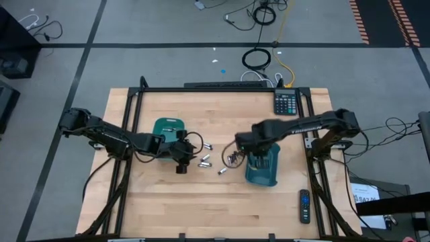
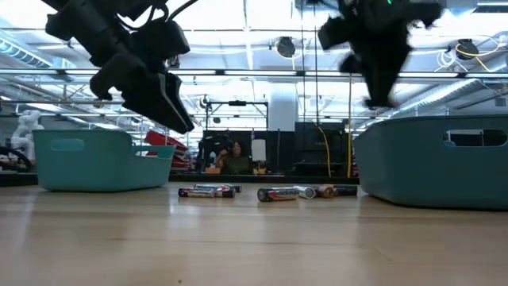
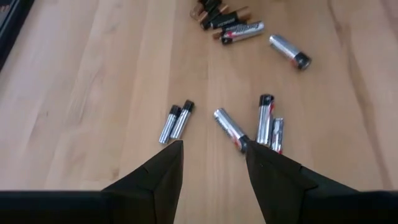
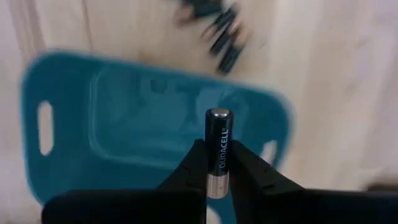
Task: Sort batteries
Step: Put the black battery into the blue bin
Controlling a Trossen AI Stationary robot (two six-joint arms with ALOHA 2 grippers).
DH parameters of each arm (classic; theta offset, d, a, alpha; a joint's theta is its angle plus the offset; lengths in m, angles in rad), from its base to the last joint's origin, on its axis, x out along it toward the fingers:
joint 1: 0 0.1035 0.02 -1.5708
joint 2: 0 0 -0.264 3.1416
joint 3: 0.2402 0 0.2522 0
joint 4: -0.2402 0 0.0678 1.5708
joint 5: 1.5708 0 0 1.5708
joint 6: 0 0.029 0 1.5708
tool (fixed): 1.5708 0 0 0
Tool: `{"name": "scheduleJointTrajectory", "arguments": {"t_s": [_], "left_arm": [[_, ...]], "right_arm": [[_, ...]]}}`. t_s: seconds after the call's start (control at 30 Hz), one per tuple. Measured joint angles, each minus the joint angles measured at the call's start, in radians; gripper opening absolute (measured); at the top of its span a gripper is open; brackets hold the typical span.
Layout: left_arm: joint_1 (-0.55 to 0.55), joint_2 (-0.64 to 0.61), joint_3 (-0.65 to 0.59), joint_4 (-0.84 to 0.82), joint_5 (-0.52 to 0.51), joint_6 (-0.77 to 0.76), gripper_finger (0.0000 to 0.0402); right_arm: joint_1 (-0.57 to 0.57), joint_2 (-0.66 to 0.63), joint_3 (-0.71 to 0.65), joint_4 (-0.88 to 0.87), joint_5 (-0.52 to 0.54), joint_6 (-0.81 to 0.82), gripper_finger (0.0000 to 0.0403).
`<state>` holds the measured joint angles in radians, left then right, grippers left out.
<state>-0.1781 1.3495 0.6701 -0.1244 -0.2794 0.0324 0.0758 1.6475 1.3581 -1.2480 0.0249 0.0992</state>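
Observation:
Several silvery-white batteries [image 3: 230,129] lie loose on the wood in front of my left gripper [image 3: 214,152], which is open and hovers well above the table, beside the left teal tray [image 1: 168,129]. A cluster of darker batteries [image 3: 219,17] lies farther on. In the low view the batteries [image 2: 278,193] form a row between the two trays. My right gripper [image 4: 217,152] is shut on a dark battery [image 4: 218,127] above the right teal tray [image 4: 143,118], near its far end [image 1: 259,156]. My right gripper pinches the dark battery between its two fingers by its copper-coloured end [image 4: 217,168]. The battery lies along the fingers, and its dark end [image 4: 218,115] sticks out past the fingertips. It is lifted clear, above the right teal tray.
A calculator [image 1: 285,103] lies at the table's far right corner and a black remote [image 1: 304,205] near the right edge. Black frame rails [image 1: 131,111] run along the table's sides. Bare wood [image 1: 201,208] stretches toward the near edge.

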Motion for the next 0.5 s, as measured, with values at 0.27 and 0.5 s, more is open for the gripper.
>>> {"name": "scheduleJointTrajectory", "arguments": {"t_s": [0.27,0.5], "left_arm": [[0.002,0.0,0.005,0.011,0.025,-0.025,0.0185],[0.041,0.0,0.046,0.003,0.043,-0.036,0.0185]], "right_arm": [[0.051,-0.023,-0.247,0.26,-0.028,0.098,0.0081],[0.051,-0.028,-0.258,0.24,-0.026,0.09,0.01]]}}
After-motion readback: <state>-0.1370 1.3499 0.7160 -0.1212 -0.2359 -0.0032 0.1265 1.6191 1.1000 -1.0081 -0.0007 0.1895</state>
